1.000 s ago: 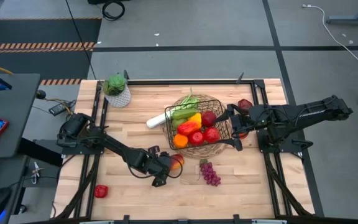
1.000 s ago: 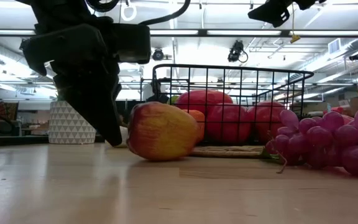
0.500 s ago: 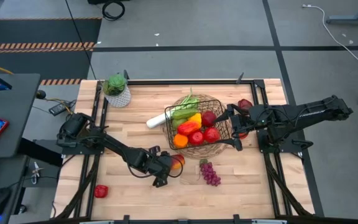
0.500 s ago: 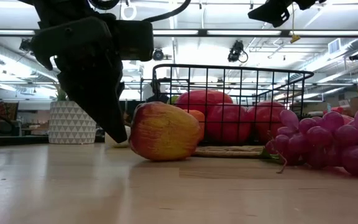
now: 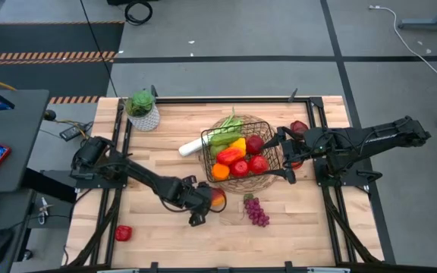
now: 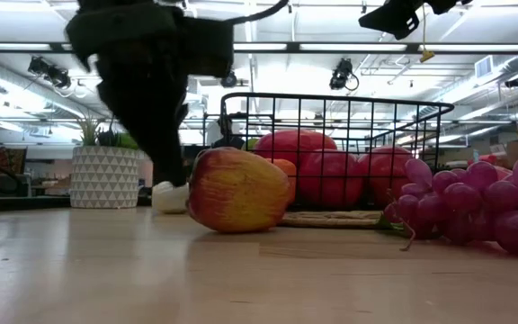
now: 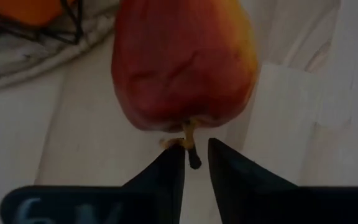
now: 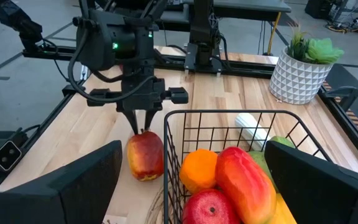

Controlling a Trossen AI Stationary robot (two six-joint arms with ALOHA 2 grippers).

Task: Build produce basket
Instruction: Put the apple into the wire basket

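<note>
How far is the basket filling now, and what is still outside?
Mostly done: the basket already holds several pieces. In hand: nothing; the left gripper is slightly open around the stem of an apple lying on the table. Still outside: the grapes, a red piece and another by the right gripper, which is open around the basket's end.

Two dark jointed arms, black tapered left claw (image 7: 195,171) fingers, green indicator light, black cables

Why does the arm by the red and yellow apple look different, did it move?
Yes. The left gripper rose a little and opened slightly; its fingers are now loosely around the stem.
</note>
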